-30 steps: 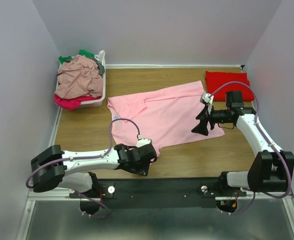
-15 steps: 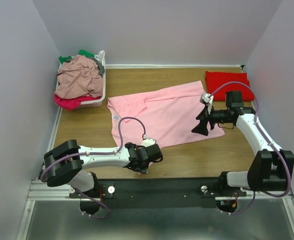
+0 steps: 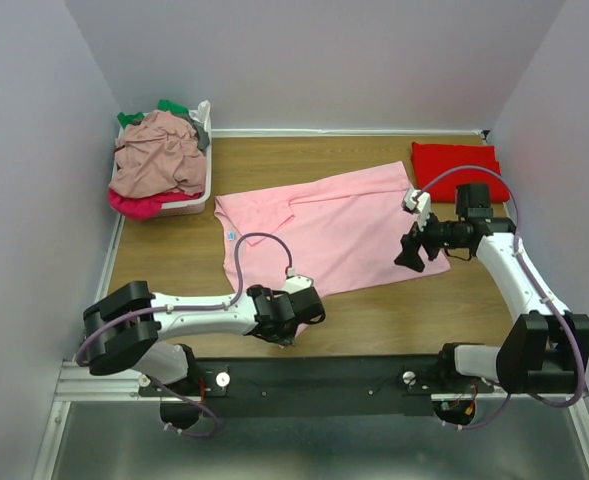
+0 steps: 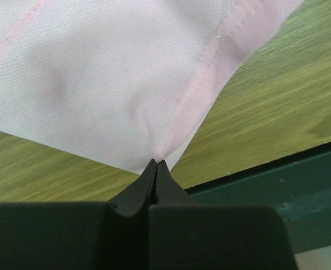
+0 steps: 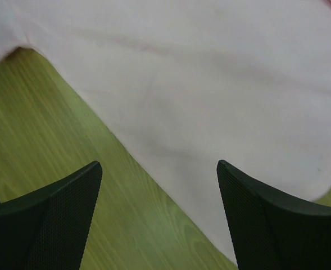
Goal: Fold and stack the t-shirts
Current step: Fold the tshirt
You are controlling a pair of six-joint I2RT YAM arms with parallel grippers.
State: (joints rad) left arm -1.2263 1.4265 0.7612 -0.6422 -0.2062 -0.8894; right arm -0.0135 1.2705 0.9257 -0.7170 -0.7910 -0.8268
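Top view: I log a pink tee [image 3: 324, 230] spread flat mid-tabletop [image 3: 414, 310]. A folded red tee [image 3: 456, 160] lies at the far right corner. A basket [image 3: 207, 175] at far left is heaped with crumpled tees [image 3: 159, 160]. Left fingers [image 3: 304, 306] sit at the pink tee's near corner. Right fingers [image 3: 408, 258] hang over its right edge.

Left wrist: I see the fingers [image 4: 156, 166] pinched tight on the pink tee's [image 4: 98, 73] hem corner, wood tabletop [image 4: 266, 101] beneath.

Right wrist: I see the fingers spread wide, holding nothing, above the pink tee's [image 5: 210, 73] edge and the tabletop [image 5: 53, 124].
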